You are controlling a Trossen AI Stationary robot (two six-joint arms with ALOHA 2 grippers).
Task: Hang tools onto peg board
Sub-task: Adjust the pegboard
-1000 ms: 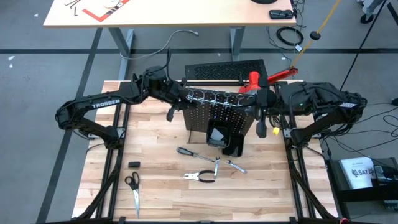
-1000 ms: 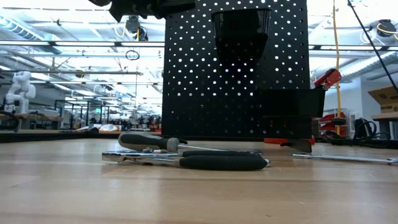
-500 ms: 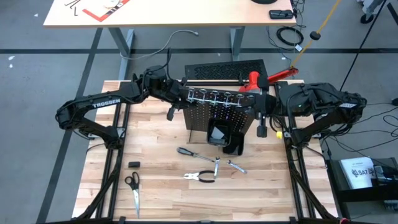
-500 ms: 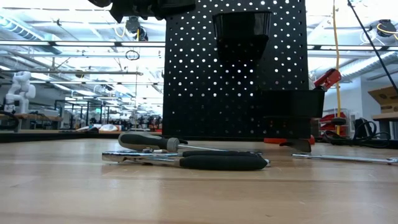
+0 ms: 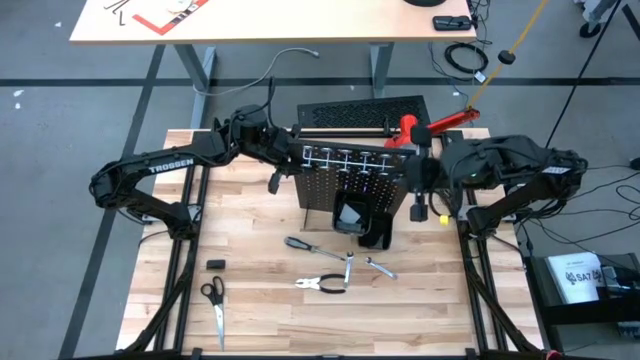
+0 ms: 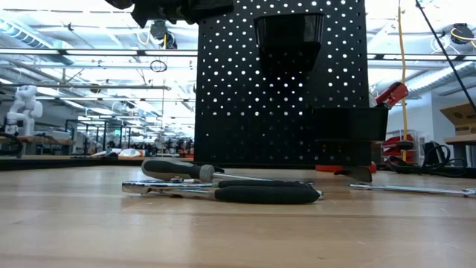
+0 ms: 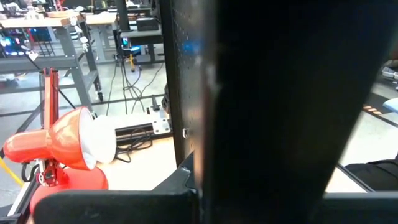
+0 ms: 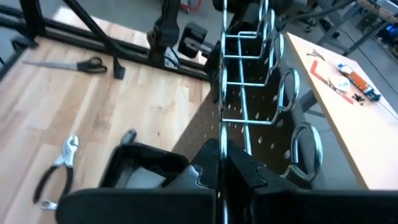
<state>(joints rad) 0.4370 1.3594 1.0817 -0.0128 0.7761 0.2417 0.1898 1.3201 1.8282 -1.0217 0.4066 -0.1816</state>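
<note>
The black perforated peg board [image 5: 345, 190] stands upright on the table's middle, with a row of silver rings [image 5: 345, 157] along its top and a black bin [image 5: 350, 215] on its near face. My left gripper [image 5: 297, 156] is shut on its top left corner and my right gripper [image 5: 413, 170] on the right end of the row of rings. A dark-handled screwdriver [image 5: 300, 244], pliers [image 5: 322, 284] and two thin wrenches [image 5: 348, 266] lie flat on the table near the board's foot; no gripper touches them. My left gripper holds the peg board's left edge [image 7: 186, 134] near the top, coming level from the table's left. The board itself fills the wrist view and hides the fingers. The board stands upright with its foot on the table. My right gripper pinches the right end of the row of rings between its two fingers, near the board's top. The fingers come level from the table's right. The board stands upright on the table.
A flat black slotted panel [image 5: 360, 112] and a red lamp [image 5: 405, 130] lie behind the board. Scissors [image 5: 213, 300] and a small black block [image 5: 215, 264] lie near the left front. Bare wood lies toward the near edge [image 5: 330, 330].
My right gripper has turned a little. The row of rings now lies more level, and the board's foot has stayed in place. The tools on the table have not moved.
</note>
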